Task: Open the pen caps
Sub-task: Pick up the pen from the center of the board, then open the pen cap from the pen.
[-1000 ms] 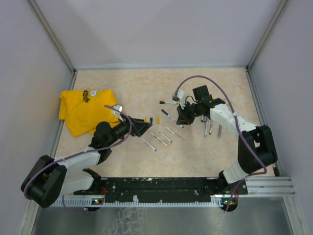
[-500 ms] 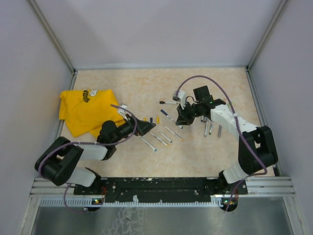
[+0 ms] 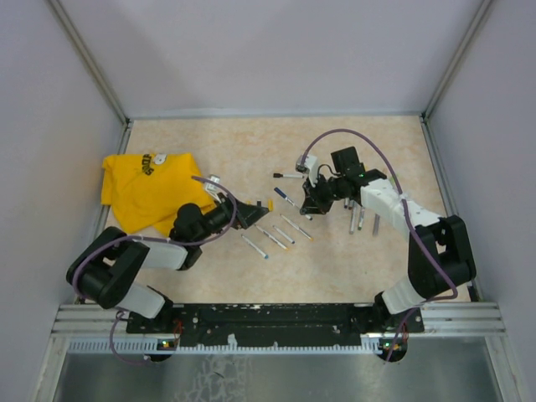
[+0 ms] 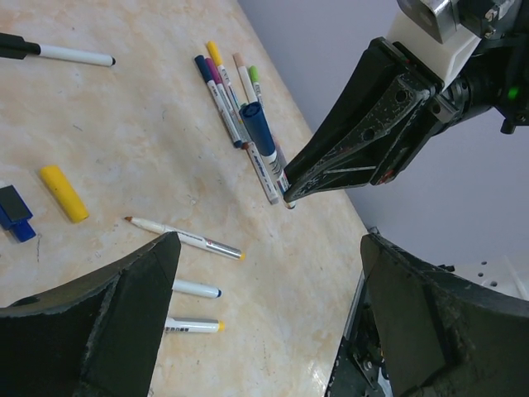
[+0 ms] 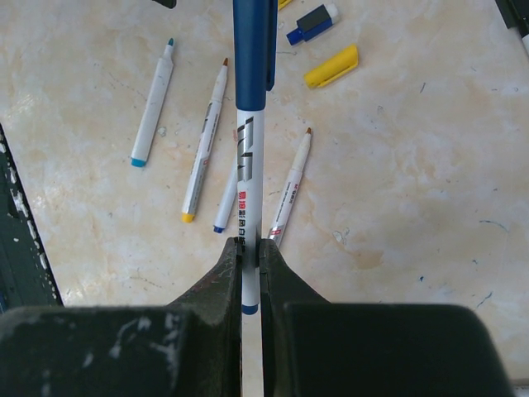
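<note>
Over mottled tabletop [image 5: 430,215], right gripper [image 5: 250,246] pinches slim pen [image 5: 249,157], blue cap [image 5: 254,50] on; left gripper [image 4: 269,238] spread

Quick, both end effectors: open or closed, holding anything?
Left end effector: open, empty.
Right end effector: closed on the blue-capped pen.

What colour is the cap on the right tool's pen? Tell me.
Dark blue cap; right wrist view shows it best.

pen [image 5: 207,139] ×11 | loose cap [image 5: 331,66] ×4, roughly | shirt [image 3: 142,197] ×1
</note>
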